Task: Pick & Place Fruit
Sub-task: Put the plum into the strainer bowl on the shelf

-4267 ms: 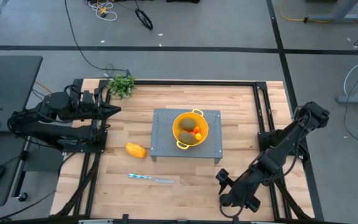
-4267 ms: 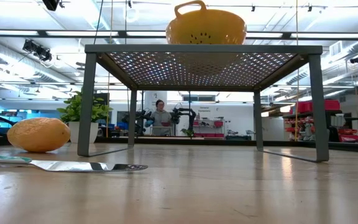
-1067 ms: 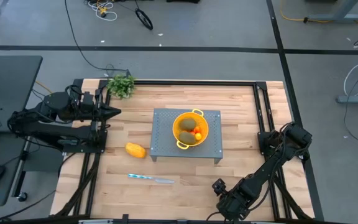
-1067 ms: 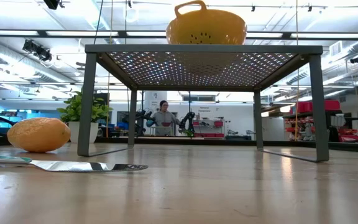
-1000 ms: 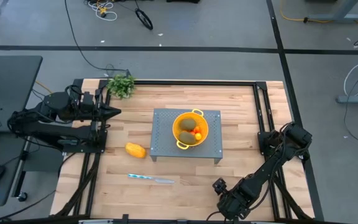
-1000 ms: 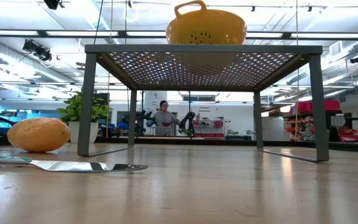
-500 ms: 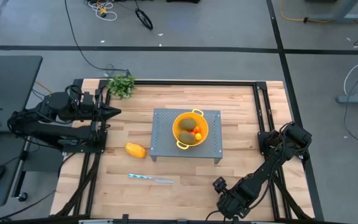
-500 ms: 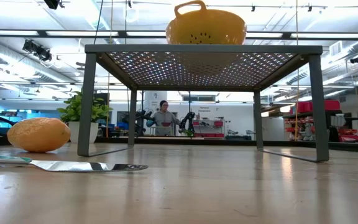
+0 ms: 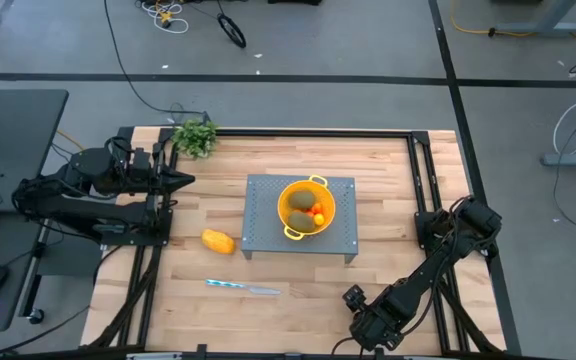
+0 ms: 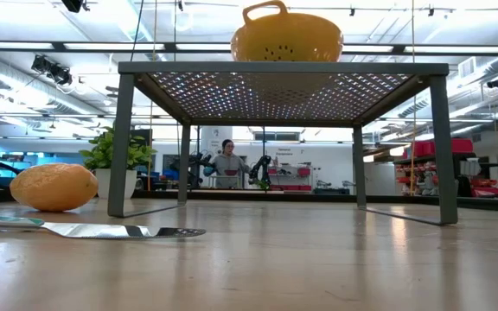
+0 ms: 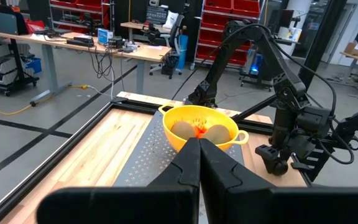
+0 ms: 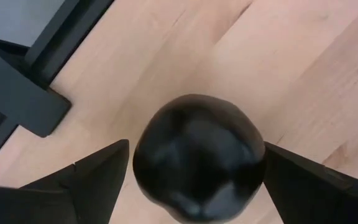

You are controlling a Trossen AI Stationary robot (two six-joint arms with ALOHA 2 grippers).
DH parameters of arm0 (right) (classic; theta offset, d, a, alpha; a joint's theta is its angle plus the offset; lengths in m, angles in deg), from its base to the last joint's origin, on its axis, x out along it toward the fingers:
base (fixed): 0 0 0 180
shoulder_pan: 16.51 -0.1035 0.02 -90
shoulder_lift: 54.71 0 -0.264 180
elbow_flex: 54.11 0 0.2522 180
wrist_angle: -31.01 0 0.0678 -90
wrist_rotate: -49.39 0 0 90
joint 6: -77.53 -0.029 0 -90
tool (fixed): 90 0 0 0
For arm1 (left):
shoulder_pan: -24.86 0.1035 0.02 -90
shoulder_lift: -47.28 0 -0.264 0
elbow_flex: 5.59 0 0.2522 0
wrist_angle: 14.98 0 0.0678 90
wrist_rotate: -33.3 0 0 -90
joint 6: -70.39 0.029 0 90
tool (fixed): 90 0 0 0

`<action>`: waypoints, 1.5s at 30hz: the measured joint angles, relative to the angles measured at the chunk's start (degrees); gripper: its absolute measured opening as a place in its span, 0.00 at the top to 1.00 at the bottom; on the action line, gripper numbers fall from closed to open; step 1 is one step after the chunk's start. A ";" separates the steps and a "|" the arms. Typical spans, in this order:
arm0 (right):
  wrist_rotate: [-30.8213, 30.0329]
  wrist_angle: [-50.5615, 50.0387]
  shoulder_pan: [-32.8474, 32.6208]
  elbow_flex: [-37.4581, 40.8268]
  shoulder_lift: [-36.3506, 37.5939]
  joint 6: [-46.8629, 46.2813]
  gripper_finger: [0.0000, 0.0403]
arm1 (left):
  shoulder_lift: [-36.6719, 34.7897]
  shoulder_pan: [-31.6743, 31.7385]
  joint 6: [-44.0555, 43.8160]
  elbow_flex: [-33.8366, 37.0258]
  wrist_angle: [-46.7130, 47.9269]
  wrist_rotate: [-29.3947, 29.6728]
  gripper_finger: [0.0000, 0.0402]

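Pale wood-plank table point(image 9: 298, 300), perforated grey metal stand point(image 9: 268, 215), glossy, perhaps plastic, yellow colander point(image 10: 288, 39)

No lettering, label, brand mark, number or sign can be read on anything in these views except a small "General Equipment" sign on the far back wall.
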 joint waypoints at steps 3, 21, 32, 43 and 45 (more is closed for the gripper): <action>0.00 0.07 0.00 -0.01 0.00 0.00 0.14 | -0.01 0.01 -0.01 0.00 -0.02 0.00 0.99; 0.13 0.17 0.00 -0.02 -0.02 0.00 0.24 | 0.01 -0.01 -0.51 0.00 0.00 0.00 0.99; 0.19 0.22 0.00 -0.02 -0.02 0.02 0.27 | 0.00 0.00 -0.53 0.00 -0.01 0.01 0.99; 0.61 -0.34 0.00 -0.63 -0.04 0.37 0.27 | -0.01 -0.01 -0.51 0.00 -0.02 0.00 0.99; 0.59 -1.14 0.00 -1.68 -0.04 0.66 0.27 | 0.00 0.00 -0.51 0.00 -0.01 0.00 0.99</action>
